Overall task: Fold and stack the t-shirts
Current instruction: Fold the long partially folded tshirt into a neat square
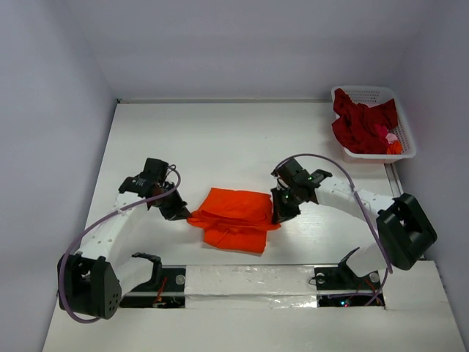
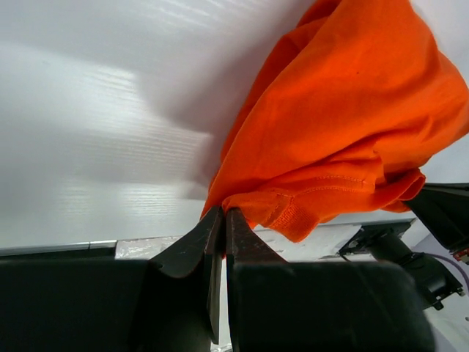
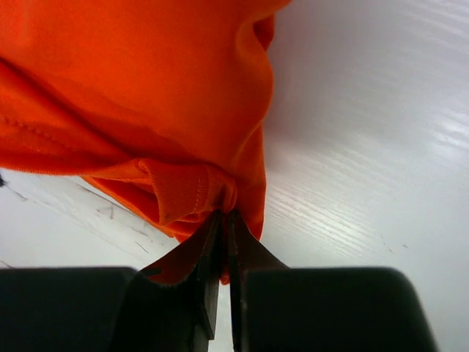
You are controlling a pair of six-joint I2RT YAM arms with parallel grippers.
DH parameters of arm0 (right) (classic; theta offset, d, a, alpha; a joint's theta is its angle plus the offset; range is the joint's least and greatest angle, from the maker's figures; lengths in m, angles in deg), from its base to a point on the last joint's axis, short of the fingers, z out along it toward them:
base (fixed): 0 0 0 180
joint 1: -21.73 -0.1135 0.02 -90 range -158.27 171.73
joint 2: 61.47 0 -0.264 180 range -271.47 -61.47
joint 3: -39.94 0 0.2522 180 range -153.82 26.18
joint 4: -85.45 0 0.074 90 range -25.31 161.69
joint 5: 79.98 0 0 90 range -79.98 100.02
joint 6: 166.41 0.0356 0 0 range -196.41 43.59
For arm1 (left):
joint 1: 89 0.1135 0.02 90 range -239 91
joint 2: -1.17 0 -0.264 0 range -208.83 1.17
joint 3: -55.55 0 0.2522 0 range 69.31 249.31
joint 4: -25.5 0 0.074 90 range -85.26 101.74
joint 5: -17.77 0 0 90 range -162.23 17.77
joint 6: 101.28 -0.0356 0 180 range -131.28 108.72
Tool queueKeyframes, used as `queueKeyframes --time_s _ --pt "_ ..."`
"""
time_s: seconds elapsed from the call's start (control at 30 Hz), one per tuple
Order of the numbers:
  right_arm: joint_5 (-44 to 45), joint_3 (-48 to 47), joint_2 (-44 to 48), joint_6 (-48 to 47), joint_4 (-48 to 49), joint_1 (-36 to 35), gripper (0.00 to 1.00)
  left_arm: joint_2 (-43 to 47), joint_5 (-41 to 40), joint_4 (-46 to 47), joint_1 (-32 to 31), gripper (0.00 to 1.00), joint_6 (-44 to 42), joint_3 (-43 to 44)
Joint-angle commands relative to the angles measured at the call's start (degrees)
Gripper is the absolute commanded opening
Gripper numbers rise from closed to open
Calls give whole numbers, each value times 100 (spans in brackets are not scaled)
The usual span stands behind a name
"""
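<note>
A bright orange t-shirt lies partly folded on the white table, a little toward the near edge. My left gripper is at its left corner. In the left wrist view this gripper is shut, and the orange cloth narrows to a point into its tips. My right gripper sits at the shirt's right edge. The right wrist view shows that gripper shut on a bunched hem of the orange cloth, with cloth between the jaws. Dark red t-shirts are heaped in the basket at the far right.
The white latticed basket stands in the far right corner against the wall. It also holds a small pink piece. A taped strip runs along the near edge between the arm bases. Walls close in the left, back and right.
</note>
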Motion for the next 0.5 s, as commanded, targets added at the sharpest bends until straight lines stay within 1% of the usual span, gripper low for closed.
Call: queueKeyframes --time_s 0.0,0.03,0.07,0.1,0.13,0.17,0.2,0.27,0.3,0.33,0.37,0.4,0.47 --pt "257 14 168 -35 19 -279 13 185 -171 -224 -5 1 -130 -166" --pt "275 14 159 -9 -33 -332 16 194 -171 -225 -66 3 -147 -184" --pt "293 14 159 9 -69 -402 28 194 -180 -251 -67 8 -139 -167" --pt "293 31 185 61 -104 -403 38 203 -206 -286 -136 15 -121 -114" --pt "293 57 264 105 -191 -473 49 203 -233 -391 -207 17 -104 -79" --pt "267 75 334 167 -244 -552 81 212 -242 -444 -207 19 -95 -61" --pt "266 84 413 202 -306 -552 87 221 -198 -514 -260 24 -95 17" --pt "537 -30 747 264 -613 -605 89 317 -145 -707 -321 33 -77 149" --pt "652 -109 878 299 -718 -605 97 352 -128 -778 -322 44 -68 350" --pt "766 -318 1019 317 -928 -605 100 396 -101 -944 -322 48 -51 465" --pt "976 -416 1238 325 -1000 -605 100 449 -127 -1032 -322 54 -33 605" --pt "1074 -521 1301 308 -1062 -605 100 467 -214 -1138 -322 54 -16 877" --pt "1162 -723 1319 273 -1071 -605 99 536 -276 -1052 -322 52 54 1089"
